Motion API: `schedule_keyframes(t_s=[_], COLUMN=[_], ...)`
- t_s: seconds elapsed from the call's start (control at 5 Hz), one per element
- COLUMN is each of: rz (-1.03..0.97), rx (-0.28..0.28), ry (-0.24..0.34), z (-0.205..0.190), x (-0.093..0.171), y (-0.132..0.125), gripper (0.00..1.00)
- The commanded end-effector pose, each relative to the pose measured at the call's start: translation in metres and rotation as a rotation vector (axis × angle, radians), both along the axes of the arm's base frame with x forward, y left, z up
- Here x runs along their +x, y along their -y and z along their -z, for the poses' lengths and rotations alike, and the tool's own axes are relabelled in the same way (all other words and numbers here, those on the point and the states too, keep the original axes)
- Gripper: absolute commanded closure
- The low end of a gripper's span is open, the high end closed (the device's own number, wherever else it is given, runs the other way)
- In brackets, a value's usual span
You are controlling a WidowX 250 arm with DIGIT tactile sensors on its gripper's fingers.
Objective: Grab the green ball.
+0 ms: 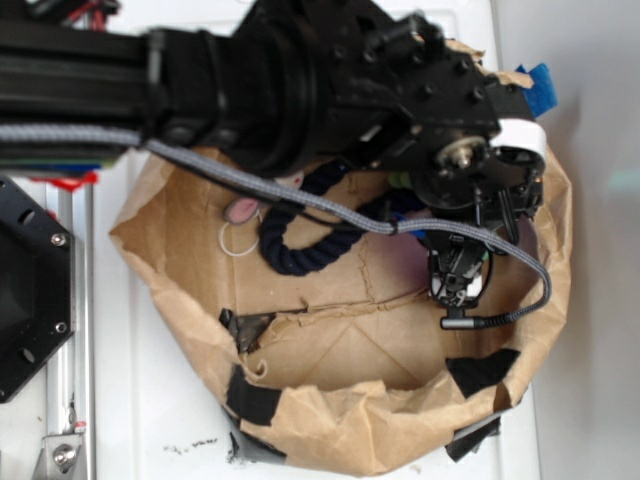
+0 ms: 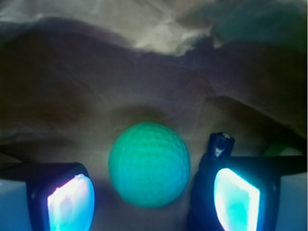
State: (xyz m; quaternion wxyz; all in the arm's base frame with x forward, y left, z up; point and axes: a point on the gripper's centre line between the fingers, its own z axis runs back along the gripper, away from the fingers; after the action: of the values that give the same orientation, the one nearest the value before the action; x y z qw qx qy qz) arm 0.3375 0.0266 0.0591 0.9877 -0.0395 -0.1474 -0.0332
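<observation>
In the exterior view the arm (image 1: pixel 300 80) hides the green ball and the far part of the paper bag (image 1: pixel 330 420). In the wrist view the lower edge cuts off both glowing fingers (image 2: pixel 70 202), and a pale green thing (image 2: pixel 281 150) behind the right finger is mostly hidden.

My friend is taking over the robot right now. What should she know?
Gripper: open, down inside the paper bag, fingers still short of the green ball, not touching it yet.
Ball: sits on the bag floor, just beyond the fingertips.
Done: reaching in and lining up.
Left: go down around the ball, close on it, then lift it out.
Also in the bag: a dark blue rope.
</observation>
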Motion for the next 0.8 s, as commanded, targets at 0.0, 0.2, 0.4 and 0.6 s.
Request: schedule_keyframes(t_s=[0.0,0.2,0.4,0.6], rz=[0.027,0.023,0.017,0.009], rx=[0.042,0.049,0.043,0.042], ry=[-0.002,0.005,0.003,0.003], z=[0.0188,0.0214,0.0207,0.0204], x=[0.0077,0.0062,0.007,0.0073], y=[0.0132,0.0121,0.0097,0.0086], gripper=[0.0,1.0,1.0,1.0])
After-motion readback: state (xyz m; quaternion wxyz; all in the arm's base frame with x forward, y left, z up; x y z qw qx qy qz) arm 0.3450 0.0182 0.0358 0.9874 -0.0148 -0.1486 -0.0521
